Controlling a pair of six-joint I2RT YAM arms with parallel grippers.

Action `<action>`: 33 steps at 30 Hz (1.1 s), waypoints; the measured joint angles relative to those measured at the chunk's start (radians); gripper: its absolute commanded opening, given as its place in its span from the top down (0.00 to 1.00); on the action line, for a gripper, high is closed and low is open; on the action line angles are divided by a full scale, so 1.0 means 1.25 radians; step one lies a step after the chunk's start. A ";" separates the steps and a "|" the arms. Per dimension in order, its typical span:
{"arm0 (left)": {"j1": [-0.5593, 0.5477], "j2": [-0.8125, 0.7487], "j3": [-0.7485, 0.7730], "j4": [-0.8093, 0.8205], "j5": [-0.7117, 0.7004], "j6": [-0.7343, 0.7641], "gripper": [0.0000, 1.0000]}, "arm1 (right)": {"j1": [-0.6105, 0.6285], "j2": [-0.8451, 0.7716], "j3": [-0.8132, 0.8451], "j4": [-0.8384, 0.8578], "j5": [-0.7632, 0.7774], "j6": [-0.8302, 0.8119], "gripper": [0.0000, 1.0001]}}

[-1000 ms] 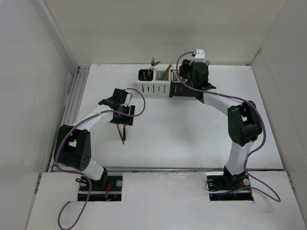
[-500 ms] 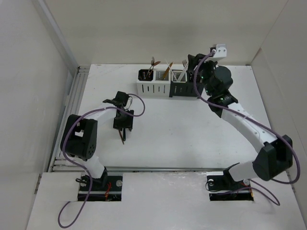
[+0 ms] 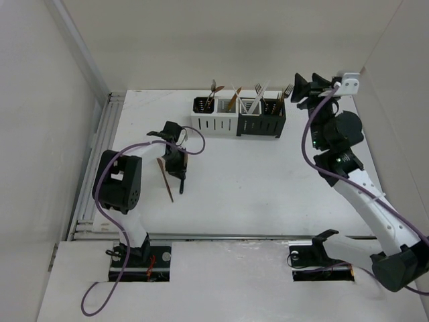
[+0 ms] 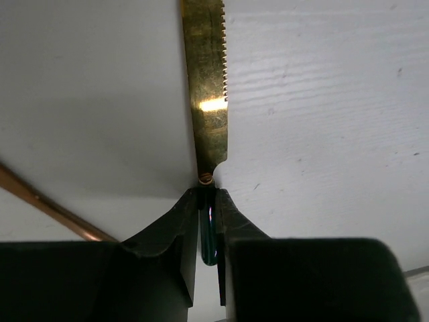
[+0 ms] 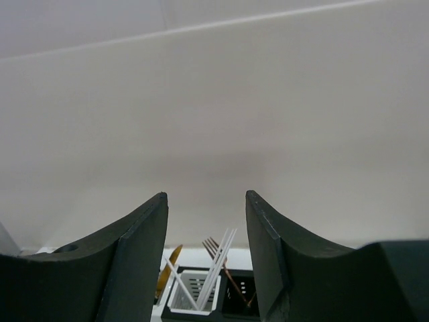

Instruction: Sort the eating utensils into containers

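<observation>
One knife (image 4: 206,100) in the left wrist view: gold blade, serrated along its right edge, bright glint at mid-length, dark glossy handle. Runs from the centre of that frame up to the top edge, over the white table (image 4: 322,121). Resting on the surface or just clear of it: cannot tell. Left gripper (image 4: 208,196) closed tight on the dark handle right behind the blade, fingers (image 4: 171,235) pinching it from both sides. One copper utensil (image 4: 47,201) lying diagonally at the lower left of the same frame, beside the fingers and apart from the knife.

Left of centre in the top view: left gripper pointed down at the table, copper utensil just to its left.

Upper centre of the top view: one row of slotted boxes, white containers (image 3: 214,125) on the left, black containers (image 3: 265,126) on the right, touching. Standing inside, tilted: a spoon (image 3: 213,87), white chopsticks (image 3: 263,92), forks (image 3: 287,90).

Right gripper (image 5: 206,198) at the upper right of the top view, raised near the right end of the row. Fingers spread apart, gripping and touching nothing. Aimed at the pale back wall (image 5: 214,100), with chopsticks and box rims visible through the gap at the bottom centre of the right wrist frame.
</observation>
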 measured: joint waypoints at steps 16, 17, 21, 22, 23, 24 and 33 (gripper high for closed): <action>-0.005 -0.154 0.311 -0.088 -0.114 0.067 1.00 | -0.015 -0.055 -0.048 0.013 -0.049 -0.013 0.43; -0.008 -0.188 0.333 -0.068 -0.133 0.074 1.00 | -0.024 -0.054 -0.060 0.016 -0.058 -0.010 0.45; -0.065 -0.241 0.411 0.090 -0.177 0.109 1.00 | -0.056 -0.045 -0.091 0.015 -0.086 -0.002 0.45; -0.086 -0.220 0.436 0.146 -0.183 0.117 1.00 | -0.062 -0.045 -0.096 0.016 -0.092 -0.002 0.45; -0.108 -0.195 0.463 0.203 -0.186 0.125 1.00 | -0.064 -0.045 -0.100 0.016 -0.096 0.000 0.45; -0.127 -0.159 0.495 0.253 -0.188 0.131 1.00 | -0.068 -0.047 -0.103 0.016 -0.099 0.001 0.45; -0.190 0.216 0.616 0.532 -0.190 0.163 1.00 | -0.079 -0.069 -0.083 -0.049 -0.083 -0.017 0.46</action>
